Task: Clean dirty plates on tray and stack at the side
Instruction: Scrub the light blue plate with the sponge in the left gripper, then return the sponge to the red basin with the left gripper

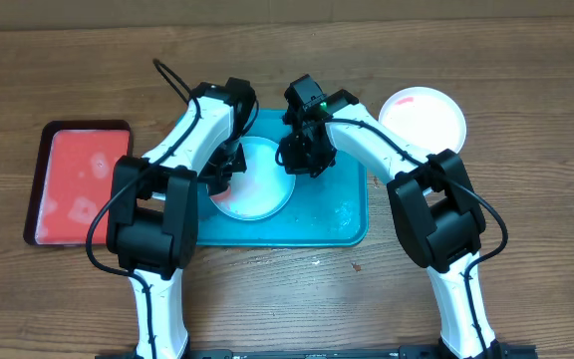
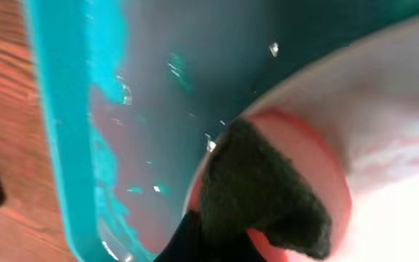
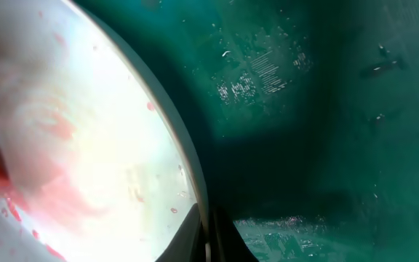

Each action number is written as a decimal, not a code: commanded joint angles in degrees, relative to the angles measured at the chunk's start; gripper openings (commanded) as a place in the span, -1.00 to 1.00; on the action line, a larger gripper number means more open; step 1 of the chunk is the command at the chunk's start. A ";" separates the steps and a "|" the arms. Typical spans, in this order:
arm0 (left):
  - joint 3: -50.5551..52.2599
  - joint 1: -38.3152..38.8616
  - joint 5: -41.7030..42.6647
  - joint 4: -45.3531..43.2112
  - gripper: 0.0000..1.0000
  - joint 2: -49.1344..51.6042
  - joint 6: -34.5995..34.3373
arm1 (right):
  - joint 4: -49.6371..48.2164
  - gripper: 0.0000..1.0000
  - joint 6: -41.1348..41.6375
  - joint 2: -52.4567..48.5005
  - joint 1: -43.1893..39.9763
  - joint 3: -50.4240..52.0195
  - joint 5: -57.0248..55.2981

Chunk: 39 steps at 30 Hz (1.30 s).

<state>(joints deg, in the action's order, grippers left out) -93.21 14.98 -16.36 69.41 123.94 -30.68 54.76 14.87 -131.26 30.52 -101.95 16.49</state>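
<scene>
While your right gripper [image 1: 302,158] clamps the plate [image 1: 259,197] rim, press the scrub pad [image 2: 260,189] clenched in your left gripper [image 1: 222,172] across the smear [image 2: 324,171].

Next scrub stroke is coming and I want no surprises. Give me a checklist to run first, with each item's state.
1. The scrub pad held by the left gripper: ok.
2. The scrub pad touching the plate: ok, on its red-smeared rim.
3. The right gripper shut on the plate's edge: ok.
4. The plate inside the tray: ok.
5. The plate clean: not ok, red smears show.
6. The white plate beside the tray clean: cannot tell, pinkish tint.
</scene>
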 commanded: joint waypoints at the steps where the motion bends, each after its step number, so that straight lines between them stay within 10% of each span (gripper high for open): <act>1: -4.13 -2.14 -9.79 1.20 -0.92 -0.11 -7.52 | 0.57 -0.93 -0.04 -0.42 -0.63 -0.39 -3.56; 17: -7.67 -28.61 2.10 4.04 -0.92 -7.96 -2.80 | 3.69 -0.93 -2.71 1.84 -0.22 -6.45 -4.02; 31: 5.09 -39.45 11.50 -10.75 -0.91 -7.96 6.32 | 4.15 -0.93 -2.69 1.84 -0.20 -6.45 -4.00; 34: 5.73 -39.89 11.39 -12.09 -0.46 -7.96 6.60 | 4.98 -0.93 -2.71 1.84 -0.22 -6.45 -4.02; 36: 5.35 -40.11 11.34 -12.50 0.29 -7.98 7.15 | 4.94 -0.93 -2.91 1.84 -0.22 -6.45 -4.04; 39: 3.69 -40.28 11.54 -12.09 0.42 -8.09 7.61 | 3.72 -0.92 -2.91 1.84 -0.22 -6.45 -4.04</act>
<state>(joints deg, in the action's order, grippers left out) -87.79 -24.53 -5.52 57.04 116.57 -24.75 59.44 12.34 -131.26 30.46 -106.91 12.51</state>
